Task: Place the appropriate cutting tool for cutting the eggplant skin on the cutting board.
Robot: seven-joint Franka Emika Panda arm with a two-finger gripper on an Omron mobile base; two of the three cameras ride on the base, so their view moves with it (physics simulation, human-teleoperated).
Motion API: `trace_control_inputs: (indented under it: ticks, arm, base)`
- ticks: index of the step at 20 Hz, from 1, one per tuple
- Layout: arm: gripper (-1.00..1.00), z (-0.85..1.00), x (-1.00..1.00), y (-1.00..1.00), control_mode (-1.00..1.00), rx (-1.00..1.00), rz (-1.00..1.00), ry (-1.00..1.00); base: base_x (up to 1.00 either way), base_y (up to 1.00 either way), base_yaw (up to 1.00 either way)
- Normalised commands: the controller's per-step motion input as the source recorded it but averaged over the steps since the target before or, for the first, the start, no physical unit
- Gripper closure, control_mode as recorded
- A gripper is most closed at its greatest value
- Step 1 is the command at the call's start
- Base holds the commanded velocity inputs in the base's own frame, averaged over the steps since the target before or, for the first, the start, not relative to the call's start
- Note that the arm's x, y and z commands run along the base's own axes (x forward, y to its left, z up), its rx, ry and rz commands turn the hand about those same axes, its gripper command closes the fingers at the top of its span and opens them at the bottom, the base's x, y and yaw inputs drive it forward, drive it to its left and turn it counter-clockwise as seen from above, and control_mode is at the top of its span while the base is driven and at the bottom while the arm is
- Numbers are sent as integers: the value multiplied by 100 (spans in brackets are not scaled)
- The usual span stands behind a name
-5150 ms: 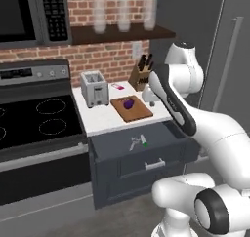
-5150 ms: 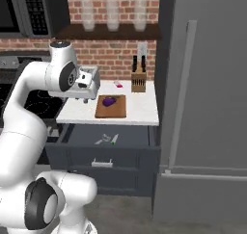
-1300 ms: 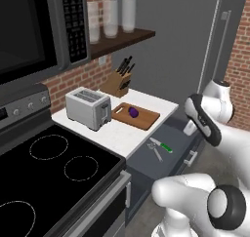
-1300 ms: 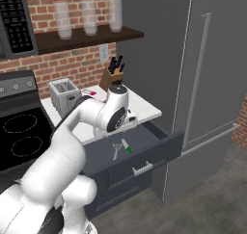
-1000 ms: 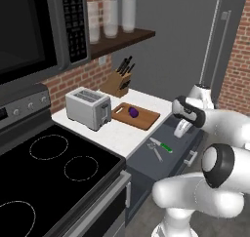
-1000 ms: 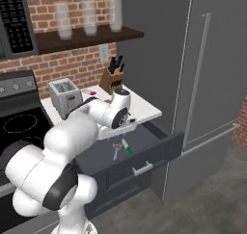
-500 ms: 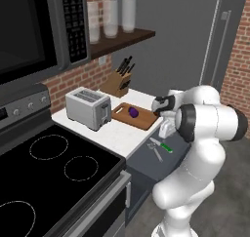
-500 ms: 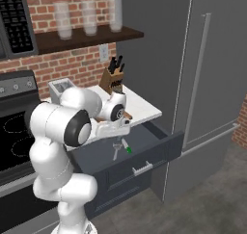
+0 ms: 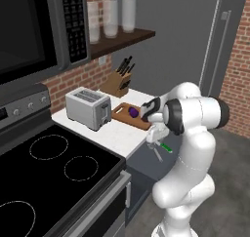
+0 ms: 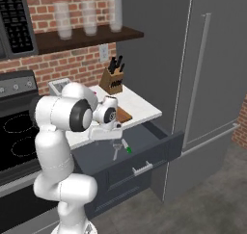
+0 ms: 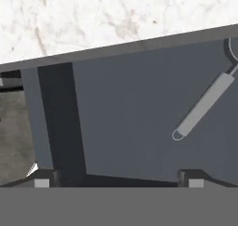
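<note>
Peeler: the silver peeler [image 11: 202,106] lies slanted in the open drawer [image 11: 139,127], right side of the hand view.
Gripper: the gripper [image 11: 116,174] hangs over bare drawer floor; fingers wide apart, holding nothing.
Board: the cutting board [image 9: 124,118] with the eggplant [image 9: 133,112] sits mid-frame in the left base view.
Do it well: I think it should slide over the slim handle, line up across it, then close.

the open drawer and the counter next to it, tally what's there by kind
Peeler, in the open drawer: 1
Green-handled knife, in the drawer: 1
Toaster: 1
Knife block: 1
Cutting board: 1
Eggplant, on the board: 1
Pink-and-white item, at the back of the counter: 1
Total: 7
</note>
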Motion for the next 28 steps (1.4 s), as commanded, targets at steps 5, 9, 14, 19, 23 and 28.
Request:
trace_control_inputs:
  ticks: [5,9,14,19,23,28]
  arm:
    - [-100,-7,-45,0,-100,0,-9,-21]
    - [-100,0,-44,0,-100,-4,-9,-19]
    - [-100,-13,2,0,-100,-5,-10,-3]
    - [-100,-16,9,-24,-100,-7,-9,0]
    - [-100,-14,0,-21,-100,-7,-5,0]
    - [-100,-26,3,-6,-100,-5,-1,0]
  base:
    - [0,0,0]
    - [0,0,0]
    - [0,0,0]
    - [0,0,0]
    - [0,0,0]
    - [0,0,0]
